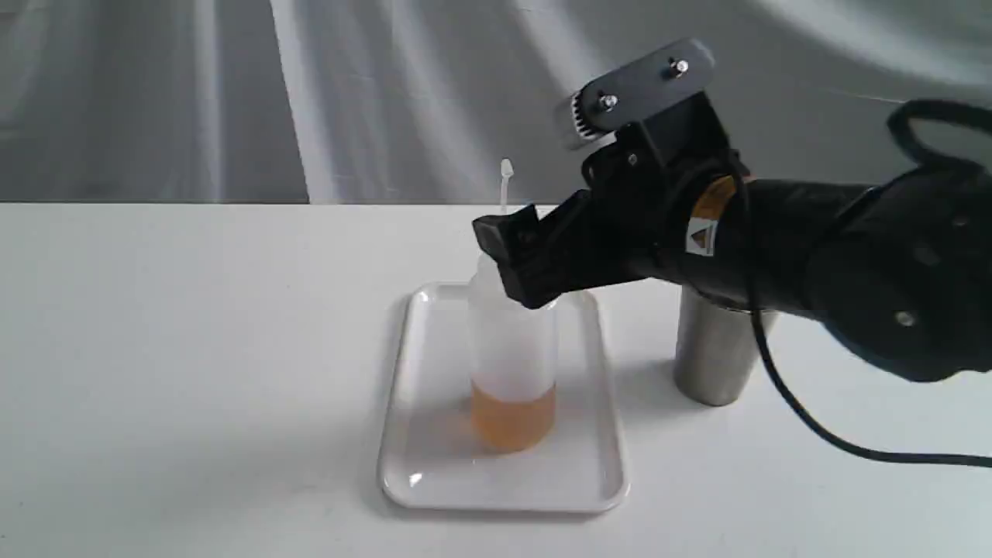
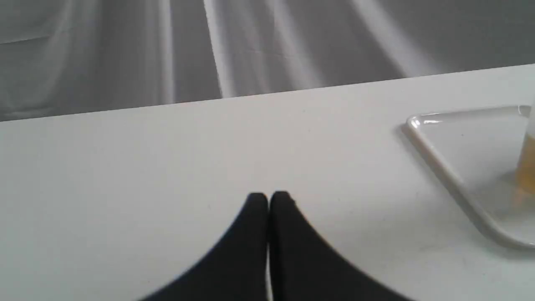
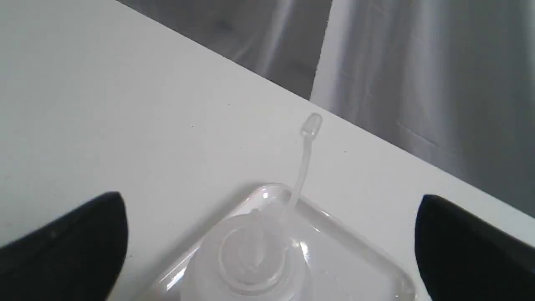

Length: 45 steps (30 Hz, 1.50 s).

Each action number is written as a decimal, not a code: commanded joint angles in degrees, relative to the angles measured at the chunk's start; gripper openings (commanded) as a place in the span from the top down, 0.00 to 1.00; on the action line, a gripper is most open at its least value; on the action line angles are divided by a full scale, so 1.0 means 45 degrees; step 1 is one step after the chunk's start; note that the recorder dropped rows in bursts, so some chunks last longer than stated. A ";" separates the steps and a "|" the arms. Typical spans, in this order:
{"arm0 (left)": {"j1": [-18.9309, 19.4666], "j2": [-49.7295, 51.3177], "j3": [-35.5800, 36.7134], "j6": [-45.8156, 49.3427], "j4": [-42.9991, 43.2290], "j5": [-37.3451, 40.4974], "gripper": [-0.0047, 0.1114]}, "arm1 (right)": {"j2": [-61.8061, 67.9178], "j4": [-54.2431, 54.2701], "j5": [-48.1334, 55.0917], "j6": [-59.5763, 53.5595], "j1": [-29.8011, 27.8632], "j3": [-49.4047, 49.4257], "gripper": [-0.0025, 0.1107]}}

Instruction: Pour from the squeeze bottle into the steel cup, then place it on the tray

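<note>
The squeeze bottle (image 1: 511,349) stands upright on the white tray (image 1: 418,465), amber liquid filling its bottom part and its nozzle pointing up. My right gripper (image 1: 521,267) is open above the bottle. In the right wrist view its fingers (image 3: 62,246) stand wide apart on either side of the bottle's cap (image 3: 250,259), touching nothing. The steel cup (image 1: 713,356) stands upright on the table right of the tray, its rim hidden behind my right arm. My left gripper (image 2: 268,198) is shut and empty, well above bare table beside the tray (image 2: 459,142); the exterior view does not show it.
The white table ends at a grey draped backdrop behind. A black cable (image 1: 814,426) from the right arm trails over the table right of the cup. A sliver of the bottle (image 2: 527,163) shows at the left wrist view's edge.
</note>
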 commanded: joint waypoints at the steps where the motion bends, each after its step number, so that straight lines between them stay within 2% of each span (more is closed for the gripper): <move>1: -0.0074 -0.0033 0.0057 -0.0058 -0.0008 -0.0088 0.96 | -0.1238 -0.0303 0.0625 -0.0044 0.0064 0.0433 0.18; 4: -0.0074 -0.0033 0.0057 -0.0058 -0.0008 -0.0088 0.96 | -0.2581 -0.0421 0.0598 -0.0044 0.0312 0.1324 0.24; 6: -0.0074 -0.0033 0.0057 -0.0058 -0.0008 -0.0088 0.96 | -0.3656 -0.0567 0.0620 -0.0044 0.0550 0.2087 0.33; 9: -0.0074 -0.0033 0.0057 -0.0014 -0.0008 -0.0088 0.96 | -0.5453 -0.0701 0.0620 -0.0044 0.1284 0.3409 0.56; 12: -0.0074 -0.0033 0.0057 -0.0014 -0.0008 -0.0088 0.96 | -0.7381 -0.0701 0.0646 0.0026 0.2165 0.4704 0.75; 15: -0.0074 -0.0033 0.0057 -0.0014 -0.0008 -0.0088 0.96 | -0.8933 -0.0701 0.0646 0.0241 0.2958 0.5619 0.89; 18: -0.0074 -0.0033 0.0057 -0.0014 -0.0008 -0.0088 0.96 | -1.0426 -0.0701 0.0944 0.0241 0.3329 0.6338 0.98; 27: -0.0074 -0.0033 0.0057 -0.0042 -0.0008 -0.0088 0.96 | -1.2094 -0.0123 0.1284 0.0258 0.3328 0.7537 0.98; 33: -0.0074 -0.0033 0.0057 -0.0017 -0.0008 -0.0088 0.96 | -1.2094 -0.0123 0.1348 0.0258 0.3328 0.7531 0.98; 39: -0.0074 -0.0033 0.0057 -0.0017 -0.0008 -0.0088 0.96 | -1.3175 -0.0085 0.2480 0.0258 0.3442 0.7531 0.98; 43: -0.0074 -0.0033 0.0057 -0.0042 -0.0008 -0.0088 0.96 | -1.4061 0.0620 0.3506 0.0258 0.2741 0.7551 0.98; 45: -0.0074 -0.0033 0.0057 -0.0042 -0.0008 -0.0088 0.96 | -1.4494 0.1132 0.3601 0.0258 0.2004 0.7836 0.98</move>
